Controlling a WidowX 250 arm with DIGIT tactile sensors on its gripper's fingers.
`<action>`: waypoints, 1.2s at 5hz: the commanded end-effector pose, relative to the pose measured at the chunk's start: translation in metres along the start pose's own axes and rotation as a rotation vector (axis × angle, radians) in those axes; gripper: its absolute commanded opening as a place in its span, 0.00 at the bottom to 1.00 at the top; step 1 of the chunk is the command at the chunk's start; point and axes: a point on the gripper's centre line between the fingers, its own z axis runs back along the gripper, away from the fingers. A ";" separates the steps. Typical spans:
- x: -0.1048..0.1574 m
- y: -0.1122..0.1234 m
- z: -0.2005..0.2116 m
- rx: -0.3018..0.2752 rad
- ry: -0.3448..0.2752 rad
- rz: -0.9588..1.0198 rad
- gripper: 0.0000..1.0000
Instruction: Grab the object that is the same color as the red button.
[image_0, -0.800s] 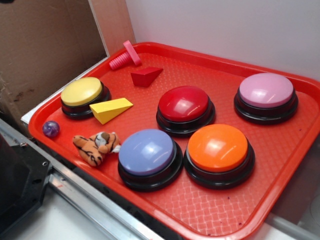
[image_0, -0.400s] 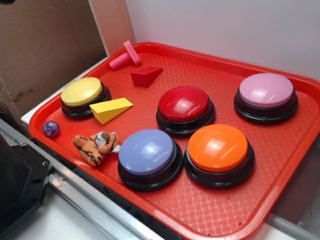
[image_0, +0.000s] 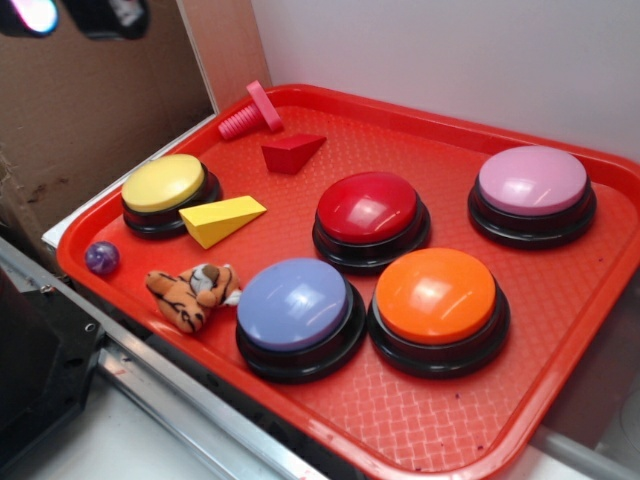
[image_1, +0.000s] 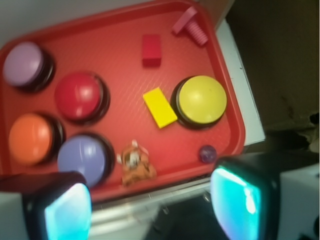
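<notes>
The small dark red wedge block (image_0: 292, 152) lies on the red tray (image_0: 560, 330) at the back left; it also shows in the wrist view (image_1: 151, 50). The big dark red dome button (image_0: 368, 208) stands mid-tray, to the right of and nearer than the wedge, and shows in the wrist view (image_1: 80, 96). My gripper (image_0: 72, 15) is at the top left corner of the exterior view, high above and left of the tray. In the wrist view the gripper (image_1: 152, 210) is open and empty, its fingers (image_1: 67, 210) wide apart over the tray's near edge.
Also on the tray are a pink ribbed bolt (image_0: 250, 112), a yellow wedge (image_0: 222, 217), a yellow button (image_0: 164, 188), a purple ball (image_0: 101, 257), a tiger plush (image_0: 192, 292), and lavender (image_0: 295, 308), orange (image_0: 436, 300) and pink (image_0: 532, 186) buttons. Cardboard (image_0: 90, 120) stands at the left.
My gripper has come into the top left corner of the exterior view. Nothing on the tray has moved.
</notes>
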 end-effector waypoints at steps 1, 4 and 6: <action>0.071 -0.003 -0.065 0.055 -0.094 0.159 1.00; 0.128 0.008 -0.156 0.106 -0.095 0.167 1.00; 0.139 0.015 -0.181 0.112 -0.062 0.140 1.00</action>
